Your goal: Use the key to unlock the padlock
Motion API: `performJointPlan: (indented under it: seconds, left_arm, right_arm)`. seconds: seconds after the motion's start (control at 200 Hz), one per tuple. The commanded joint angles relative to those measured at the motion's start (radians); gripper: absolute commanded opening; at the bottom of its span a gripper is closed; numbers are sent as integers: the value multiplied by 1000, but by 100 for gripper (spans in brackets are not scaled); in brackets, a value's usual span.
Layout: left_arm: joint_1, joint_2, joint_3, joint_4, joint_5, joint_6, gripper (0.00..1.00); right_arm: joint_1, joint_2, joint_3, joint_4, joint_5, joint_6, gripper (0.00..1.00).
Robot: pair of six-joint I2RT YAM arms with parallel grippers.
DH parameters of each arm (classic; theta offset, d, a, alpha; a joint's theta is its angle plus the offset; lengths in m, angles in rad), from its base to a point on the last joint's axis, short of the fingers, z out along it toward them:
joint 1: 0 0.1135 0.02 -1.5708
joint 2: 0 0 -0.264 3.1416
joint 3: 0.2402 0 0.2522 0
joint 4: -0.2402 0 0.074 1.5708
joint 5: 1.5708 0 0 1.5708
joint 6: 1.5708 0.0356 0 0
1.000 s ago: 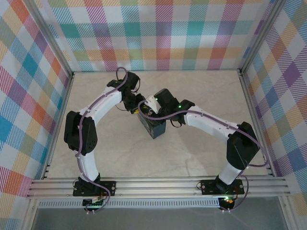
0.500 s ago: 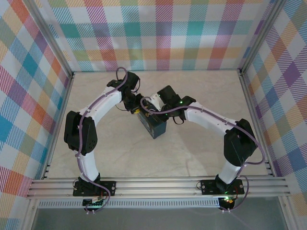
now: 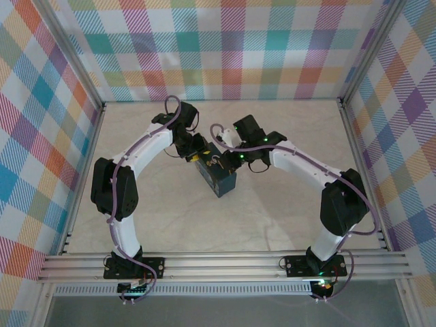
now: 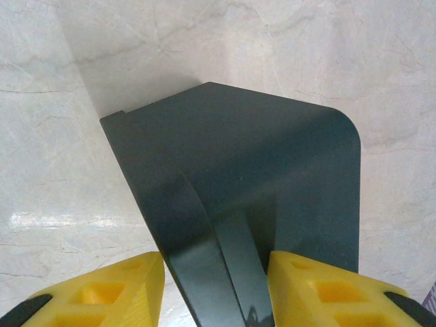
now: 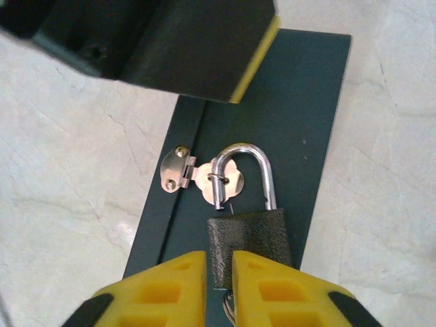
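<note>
right wrist view showing padlock (image 5: 248, 238) hooked through hasp (image 5: 197, 174) at 12 o'clock of right gripper (image 5: 219, 286), jaws nearly meeting over its body, hold impossible to tell. left gripper (image 4: 218, 286) clamping tin (image 4: 272, 157), jaws half-spread. likely key already turned; shackle sprung open.

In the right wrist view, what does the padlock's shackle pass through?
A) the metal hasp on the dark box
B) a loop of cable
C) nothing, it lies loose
A: the shackle of the padlock loops through the hasp on the dark box.
</note>
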Motion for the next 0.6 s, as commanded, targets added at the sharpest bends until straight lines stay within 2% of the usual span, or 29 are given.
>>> performJointPlan:
  seconds: [0.0,0.095,0.205,0.335,0.595]
  left_arm:
    - [6,23,-26,-78,7,0,43]
    - [7,22,-28,-78,8,3,43]
    - [6,22,-29,-78,10,1,43]
    - [6,23,-29,-77,13,0,43]
    - [6,21,-31,-78,14,-1,43]
  right_arm:
    - [-4,-8,14,9,-48,30,35]
    - [-4,-34,-7,22,-2,-18,45]
    - [-4,-20,23,-12,13,-106,51]
    - [-2,19,51,-42,-35,-176,53]
    - [-2,65,47,-13,12,-239,54]
